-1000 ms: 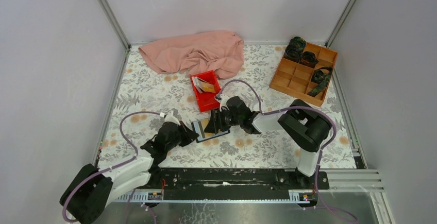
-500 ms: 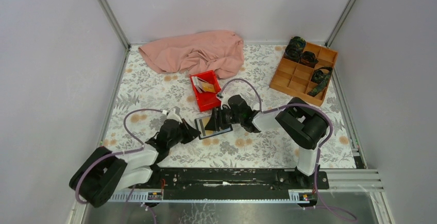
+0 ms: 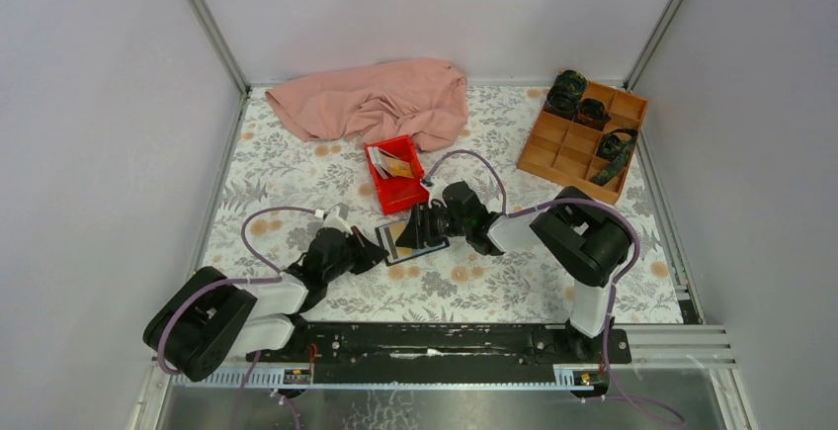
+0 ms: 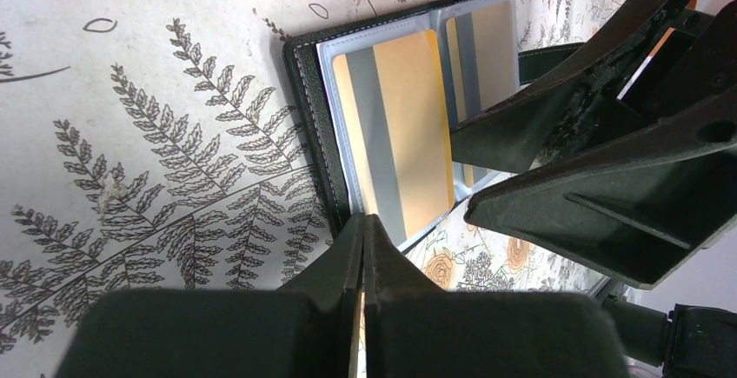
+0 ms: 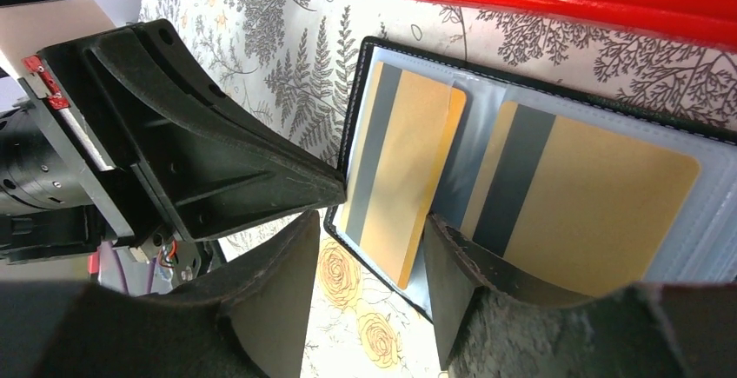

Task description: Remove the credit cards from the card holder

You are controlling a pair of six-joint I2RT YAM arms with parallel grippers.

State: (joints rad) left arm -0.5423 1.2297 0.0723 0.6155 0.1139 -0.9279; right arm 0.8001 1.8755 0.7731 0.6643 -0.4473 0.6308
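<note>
The left gripper (image 4: 363,219), jaws clenched together, is seemingly pinning the card holder's (image 4: 306,109) edge. The right gripper (image 5: 369,232), jaws spread, is straddling a gold credit card (image 5: 401,156).

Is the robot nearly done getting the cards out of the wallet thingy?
Partly. Some flat cards already lie in the red plastic tray. Right now the left gripper, jaws shut, touches the edge of the open black-and-blue card holder, while the right gripper, jaws open, straddles a gold plastic card. A second gold card still sits in its pocket.
</note>
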